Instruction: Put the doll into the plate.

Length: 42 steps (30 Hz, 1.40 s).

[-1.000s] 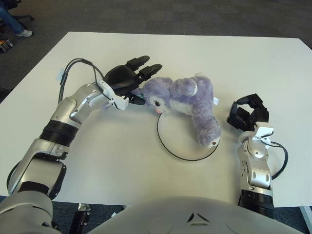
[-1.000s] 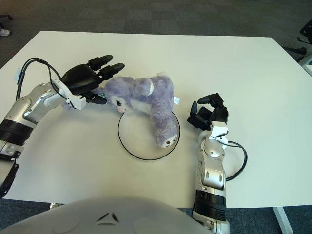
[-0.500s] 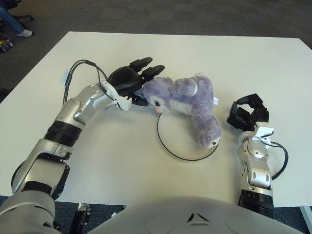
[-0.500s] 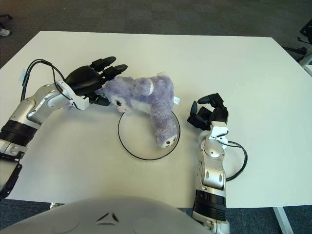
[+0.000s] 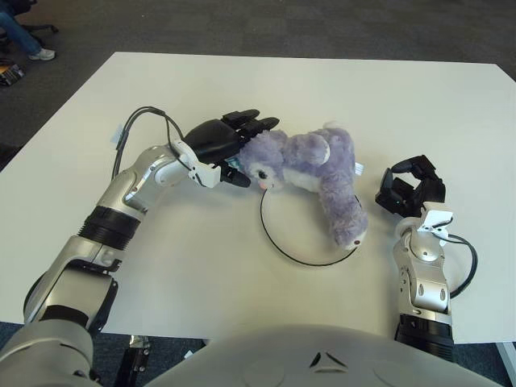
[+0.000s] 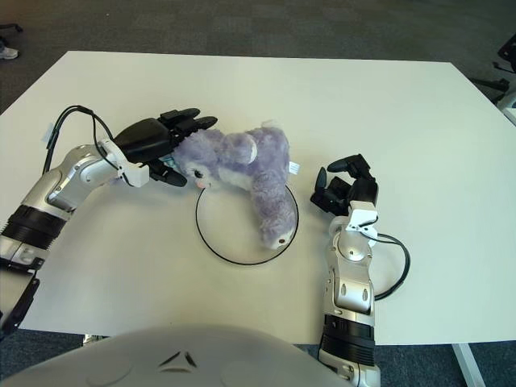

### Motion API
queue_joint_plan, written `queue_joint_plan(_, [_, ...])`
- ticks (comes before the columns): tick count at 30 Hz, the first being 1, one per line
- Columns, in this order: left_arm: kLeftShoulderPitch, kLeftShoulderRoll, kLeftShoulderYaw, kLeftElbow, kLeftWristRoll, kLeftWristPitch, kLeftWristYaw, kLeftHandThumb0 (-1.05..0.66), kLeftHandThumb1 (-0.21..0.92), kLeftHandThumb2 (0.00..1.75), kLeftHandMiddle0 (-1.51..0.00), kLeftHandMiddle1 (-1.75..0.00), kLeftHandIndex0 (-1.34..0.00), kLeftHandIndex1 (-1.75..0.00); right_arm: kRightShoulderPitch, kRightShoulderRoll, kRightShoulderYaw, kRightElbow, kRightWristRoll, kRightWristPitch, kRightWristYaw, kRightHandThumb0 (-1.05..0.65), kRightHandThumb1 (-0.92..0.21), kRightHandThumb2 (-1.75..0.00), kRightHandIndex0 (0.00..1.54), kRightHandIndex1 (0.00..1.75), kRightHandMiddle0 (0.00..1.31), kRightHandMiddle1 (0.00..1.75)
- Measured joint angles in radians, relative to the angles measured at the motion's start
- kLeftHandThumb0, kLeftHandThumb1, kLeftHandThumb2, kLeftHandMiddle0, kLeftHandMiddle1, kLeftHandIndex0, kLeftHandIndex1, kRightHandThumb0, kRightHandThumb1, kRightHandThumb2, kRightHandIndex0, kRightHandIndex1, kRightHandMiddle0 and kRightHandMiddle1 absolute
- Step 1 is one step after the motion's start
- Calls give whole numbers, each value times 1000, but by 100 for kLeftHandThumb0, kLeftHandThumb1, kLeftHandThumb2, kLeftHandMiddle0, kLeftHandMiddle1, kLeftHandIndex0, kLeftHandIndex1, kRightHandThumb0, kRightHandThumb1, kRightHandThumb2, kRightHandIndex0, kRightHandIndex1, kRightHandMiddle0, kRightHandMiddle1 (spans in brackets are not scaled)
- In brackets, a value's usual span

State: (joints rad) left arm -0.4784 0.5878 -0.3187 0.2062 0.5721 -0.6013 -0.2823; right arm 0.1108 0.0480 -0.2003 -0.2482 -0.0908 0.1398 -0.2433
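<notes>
One purple plush doll (image 5: 310, 165), lying on its side on white worktop (image 5: 242, 89). Head end at approx. 10 o'clock of plate (image 5: 310, 226), outside the rim; body crosses the rim at 12 o'clock; one limb hangs down over plate interior toward 4 o'clock, foot end just inside rim. Doll thus only partly over plate. Small white tag (image 5: 356, 168) shows on doll's far side, at approx. 1 o'clock of plate.

One plate: thin dark ring w/ pale centre, flat on worktop, near front-centre.

L hand (image 5: 230, 145): black, at 9 o'clock of doll's head, touching it. Fingers (image 5: 256, 122) stretched over top of head, thumb under face side; spread wide round head, not closed on the doll. Silver forearm runs back toward 8 o'clock; black cable (image 5: 133, 129) loops off the wrist.

R hand (image 5: 411, 187): idle, shows at 3 o'clock of plate, apart from rim & from doll. Fingers curled inward, holding nothing. Black cable (image 5: 466, 266) loops off forearm at its 4 o'clock side.

Dark carpet floor (image 5: 266, 24) beyond worktop's far edge.
</notes>
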Motion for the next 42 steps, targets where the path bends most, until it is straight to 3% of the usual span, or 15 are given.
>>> queue_joint_plan(1, [2,-1,0,-3,-4,0,-3,-97,92,32,-33,-14,0,-35,0,0,0,0,0,0,1,-46,-38,-123,115,175,56,175])
queue_joint_plan(5, [20,-6,-1,-23,-18,4,-14,-99,92,31,-22,-85,0,-55,1,0,-1,0,0,0,1,-46,-38,-124,114,175,56,175])
queue_joint_plan(6, [26,-9,-1,-30,-26,6,-16,-100,92,31,-20,-117,0,-63,1,0,-1,0,0,0,1,-46,-38,-123,114,175,56,175])
queue_joint_plan(8, [40,-20,0,-42,-48,8,-17,-99,92,29,-22,-145,0,-76,2,0,-2,0,1,0,2,-46,-39,-123,113,175,56,175])
queue_joint_plan(11, [63,-43,1,-57,-78,8,-15,-96,90,27,-32,-165,0,-93,3,0,-4,0,2,0,3,-46,-39,-123,113,175,55,175])
queue_joint_plan(13, [79,-57,2,-66,-90,8,-12,-92,87,29,-42,-170,-2,-104,3,0,-4,0,2,0,3,-46,-39,-123,112,175,55,175])
queue_joint_plan(16, [104,-76,7,-86,-100,25,-7,-78,65,60,-64,-173,-9,-128,3,0,-4,0,1,0,3,-46,-39,-123,112,175,55,175])
queue_joint_plan(22, [143,-104,21,-125,-121,70,-7,-59,48,93,-77,-174,-20,-144,3,1,-5,0,1,0,2,-46,-39,-123,114,175,56,175])
queue_joint_plan(24, [150,-110,25,-134,-131,79,-7,-55,50,92,-78,-175,-25,-149,3,2,-6,0,2,0,1,-46,-39,-123,114,175,56,175])
queue_joint_plan(25, [152,-112,27,-138,-134,82,-7,-41,50,96,-73,-174,-33,-155,3,2,-6,0,1,0,1,-46,-39,-123,114,175,56,175])
queue_joint_plan(27, [156,-116,31,-149,-145,89,-10,-17,36,120,-61,-174,-44,-166,3,3,-6,0,2,0,1,-46,-38,-123,114,175,56,175])
queue_joint_plan(30, [159,-121,35,-159,-178,89,-17,-6,28,135,-58,-174,-51,-171,3,4,-6,0,2,0,1,-46,-38,-123,115,175,56,175])
queue_joint_plan(42, [170,-141,37,-165,-267,88,-48,-1,20,145,-58,-175,-57,-174,3,4,-6,1,3,-3,1,-45,-40,-121,114,175,55,175])
